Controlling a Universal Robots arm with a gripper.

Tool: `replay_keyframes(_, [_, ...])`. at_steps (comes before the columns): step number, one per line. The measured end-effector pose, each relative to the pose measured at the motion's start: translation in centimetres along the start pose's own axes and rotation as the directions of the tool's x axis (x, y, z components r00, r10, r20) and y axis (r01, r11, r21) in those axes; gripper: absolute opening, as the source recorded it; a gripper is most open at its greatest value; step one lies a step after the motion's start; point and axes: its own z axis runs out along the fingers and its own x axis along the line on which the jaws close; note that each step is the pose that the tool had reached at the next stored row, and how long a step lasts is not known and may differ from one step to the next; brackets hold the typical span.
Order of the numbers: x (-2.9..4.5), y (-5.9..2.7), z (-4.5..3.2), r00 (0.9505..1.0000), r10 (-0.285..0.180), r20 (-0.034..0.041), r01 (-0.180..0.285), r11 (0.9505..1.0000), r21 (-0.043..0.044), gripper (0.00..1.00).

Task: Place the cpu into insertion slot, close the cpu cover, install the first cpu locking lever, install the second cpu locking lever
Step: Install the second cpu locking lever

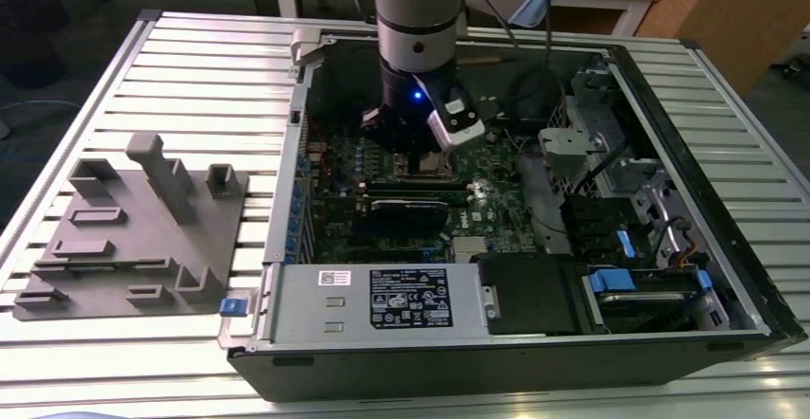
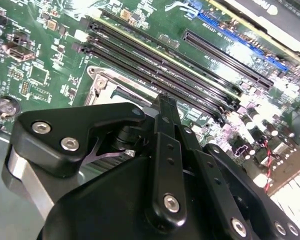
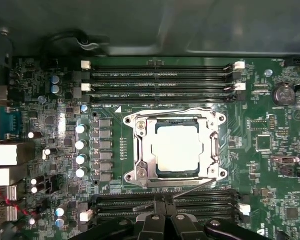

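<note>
The black gripper [image 3: 163, 204], fingers pressed together on nothing, is hovering just beside the insertion slot [image 3: 177, 149]. The pale, matte square cpu [image 3: 177, 148] is lying flat inside it, framed by the shiny silvery cpu cover [image 3: 141, 150] on the green motherboard [image 3: 270, 165].

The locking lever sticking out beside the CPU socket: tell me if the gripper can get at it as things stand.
Probably yes. In the first wrist view the gripper sits right by the thin locking lever, which angles up off the socket frame with nothing lying over it. The memory slots beneath leave little clearance.
</note>
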Motion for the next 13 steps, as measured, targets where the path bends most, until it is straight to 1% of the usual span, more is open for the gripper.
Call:
replay_keyframes(8, [0.33, -0.04, 1.40, 1.0000, 0.000, 0.0000, 0.000, 1.0000, -0.0002, 0.11])
replay_keyframes(13, [0.63, -0.06, 1.96, 1.0000, 0.000, 0.0000, 0.000, 1.0000, -0.0011, 0.11])
